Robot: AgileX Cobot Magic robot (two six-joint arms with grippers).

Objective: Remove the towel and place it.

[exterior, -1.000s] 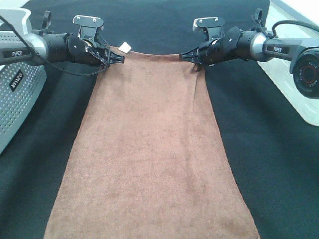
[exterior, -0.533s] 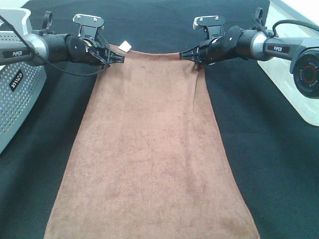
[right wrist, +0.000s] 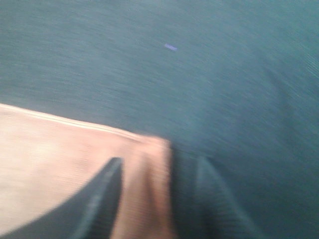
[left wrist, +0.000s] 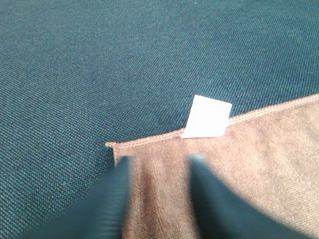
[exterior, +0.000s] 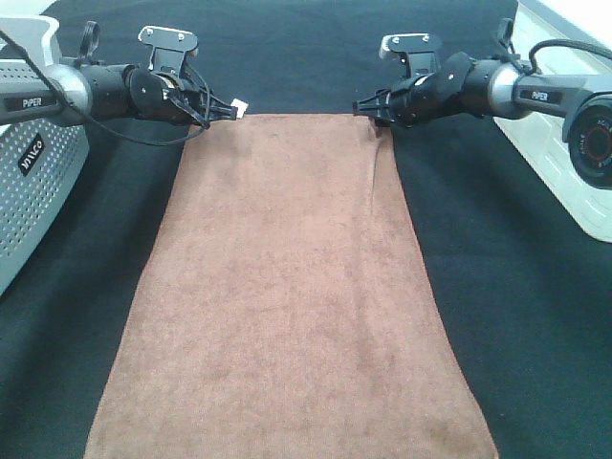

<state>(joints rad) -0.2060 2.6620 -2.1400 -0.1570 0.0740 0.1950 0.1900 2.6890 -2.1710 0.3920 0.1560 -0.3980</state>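
1. Exterior high: the brown towel (exterior: 287,296) now lies flat on the black table (exterior: 516,316); its far edge has dropped, suggesting placement is done.
2. Left wrist: left gripper (left wrist: 157,191) spread over the tagged corner.
3. Right wrist: right gripper (right wrist: 149,191) spread, released.

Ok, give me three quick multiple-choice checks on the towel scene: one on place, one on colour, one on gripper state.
1. Where does the towel lie?
A. flat on the black cloth
B. inside the basket
C. draped over an arm

2. What colour is the tag?
A. red
B. white
C. blue

3. How do the left gripper and right gripper stand?
A. both open
B. both clamped shut
C. one out of view

Answers: 1 A, it lies spread out on the cloth. 2 B, the left wrist view shows a white square. 3 A, towel shows between the parted fingers in both wrist views.
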